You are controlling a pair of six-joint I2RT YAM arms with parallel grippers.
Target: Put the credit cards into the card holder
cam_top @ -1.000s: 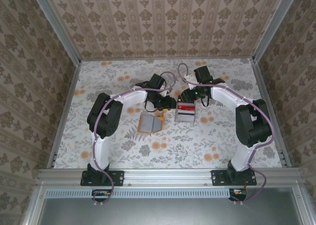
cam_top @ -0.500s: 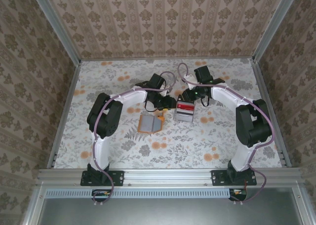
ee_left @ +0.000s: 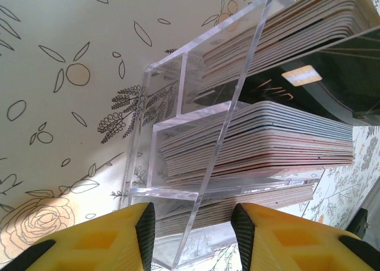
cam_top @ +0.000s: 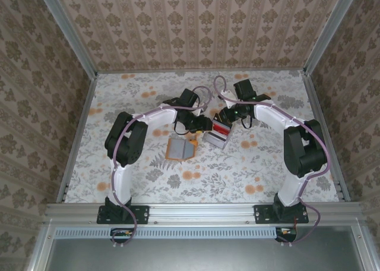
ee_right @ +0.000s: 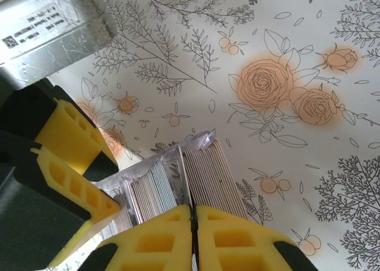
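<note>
The credit cards stand in packed stacks (ee_left: pixel 267 140) in a clear tiered rack (cam_top: pixel 217 135). One black card (ee_left: pixel 309 81) with a gold chip juts out at a slant. My right gripper (cam_top: pixel 227 117) is over the rack's far end, and in the right wrist view it (ee_right: pixel 191 214) is shut on a thin card seen edge-on, its colour hidden. My left gripper (cam_top: pixel 203 124) sits at the rack's left corner. There it (ee_left: pixel 193 223) is open, its pads straddling a clear wall with gaps either side. The card holder (cam_top: pixel 181 148) lies open on the table, orange with a grey inside, left of the rack.
The floral table (cam_top: pixel 196 182) is walled by patterned panels on three sides. The left gripper's yellow fingers (ee_right: pixel 71 134) crowd the rack's side in the right wrist view. Both arms reach inward and nearly meet over the rack.
My right gripper has closed down onto a card. The rack has slid a little left and turned askew. The left arm and the card holder have not moved.
</note>
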